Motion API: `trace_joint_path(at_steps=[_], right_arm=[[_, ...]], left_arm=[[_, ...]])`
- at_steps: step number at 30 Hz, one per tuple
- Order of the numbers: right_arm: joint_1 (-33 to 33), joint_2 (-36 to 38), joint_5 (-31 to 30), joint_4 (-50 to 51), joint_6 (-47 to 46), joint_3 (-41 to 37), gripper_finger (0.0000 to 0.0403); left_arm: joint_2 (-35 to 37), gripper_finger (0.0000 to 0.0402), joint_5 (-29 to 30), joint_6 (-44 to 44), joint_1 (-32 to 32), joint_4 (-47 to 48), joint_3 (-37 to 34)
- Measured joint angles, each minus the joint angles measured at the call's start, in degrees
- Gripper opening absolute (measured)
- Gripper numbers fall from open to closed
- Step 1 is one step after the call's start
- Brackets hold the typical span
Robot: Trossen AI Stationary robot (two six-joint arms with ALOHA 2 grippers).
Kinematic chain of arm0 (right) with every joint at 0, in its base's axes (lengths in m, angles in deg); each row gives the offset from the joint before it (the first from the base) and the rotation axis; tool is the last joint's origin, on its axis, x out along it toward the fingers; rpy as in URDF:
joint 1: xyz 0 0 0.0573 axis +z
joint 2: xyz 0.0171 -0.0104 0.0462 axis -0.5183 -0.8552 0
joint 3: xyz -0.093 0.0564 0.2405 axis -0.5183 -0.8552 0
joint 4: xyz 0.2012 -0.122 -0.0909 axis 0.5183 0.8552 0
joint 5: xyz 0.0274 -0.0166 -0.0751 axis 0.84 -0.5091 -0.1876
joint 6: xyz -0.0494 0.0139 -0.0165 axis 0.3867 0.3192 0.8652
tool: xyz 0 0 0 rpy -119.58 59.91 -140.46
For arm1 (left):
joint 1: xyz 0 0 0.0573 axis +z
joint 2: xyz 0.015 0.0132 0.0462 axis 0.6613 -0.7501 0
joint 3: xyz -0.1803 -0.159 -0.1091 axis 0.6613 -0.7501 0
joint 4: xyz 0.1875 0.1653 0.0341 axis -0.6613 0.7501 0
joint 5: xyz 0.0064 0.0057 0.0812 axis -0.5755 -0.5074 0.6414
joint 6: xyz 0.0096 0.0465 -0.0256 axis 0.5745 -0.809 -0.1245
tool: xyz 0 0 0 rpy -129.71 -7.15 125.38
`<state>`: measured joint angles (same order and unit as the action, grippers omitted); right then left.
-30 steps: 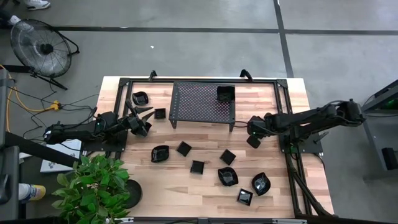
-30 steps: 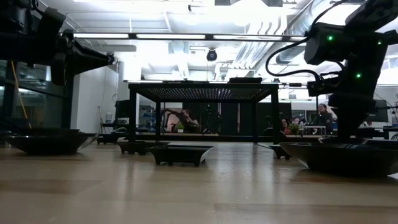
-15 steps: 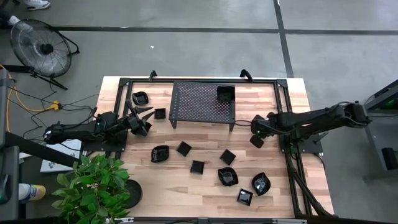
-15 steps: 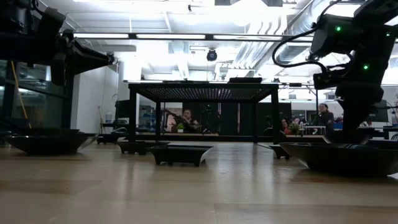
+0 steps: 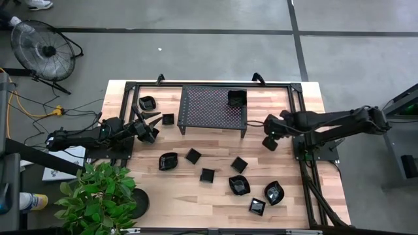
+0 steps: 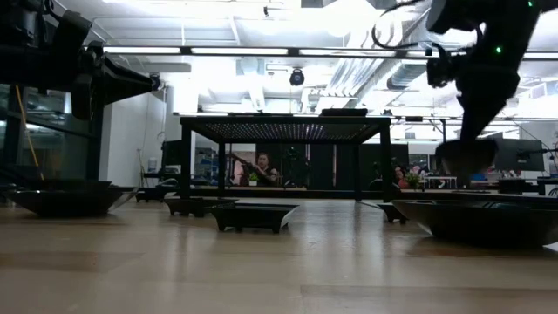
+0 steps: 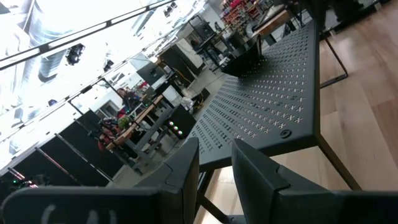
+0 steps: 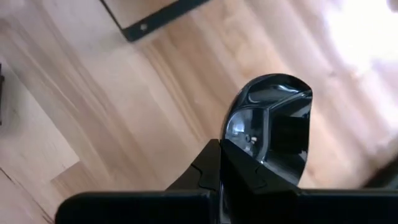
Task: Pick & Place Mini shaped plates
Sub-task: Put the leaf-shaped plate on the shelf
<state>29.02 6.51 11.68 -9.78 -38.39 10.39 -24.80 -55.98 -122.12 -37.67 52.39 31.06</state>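
Nowhere readable writing, plate (image 8: 272, 127) included.

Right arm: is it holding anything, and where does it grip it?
Yes. The right tool pinches a small black plate by its rim, lifted off the table.

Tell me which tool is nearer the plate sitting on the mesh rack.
Right. The right tool is just off the rack's right end, near that plate; the left tool is beyond the rack's opposite end.
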Motion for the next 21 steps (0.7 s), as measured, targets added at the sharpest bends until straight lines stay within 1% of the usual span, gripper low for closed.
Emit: trace_joint_path(at_steps=[6, 10, 18, 21], right_arm=[[0.0, 0.0, -3.3, 8.3, 2.5, 8.6, 0.0000], [0.0, 0.0, -4.7, 11.2, 5.6, 14.7, 0.0000], [0.0, -0.5, -6.8, 11.3, 14.9, 25.6, 0.0000], [0.0, -0.5, -7.1, 10.4, 17.0, 28.3, 0.0000]], left_arm=[[0.0, 0.0092, 0.0, 0.0, 0.0, 0.0, 0.0], [0.0, 0.0092, 0.0, 0.0, 0.0, 0.0, 0.0], [0.0, 0.0092, 0.0, 0.0, 0.0, 0.0, 0.0], [0.0, 0.0092, 0.0, 0.0, 0.0, 0.0, 0.0]])
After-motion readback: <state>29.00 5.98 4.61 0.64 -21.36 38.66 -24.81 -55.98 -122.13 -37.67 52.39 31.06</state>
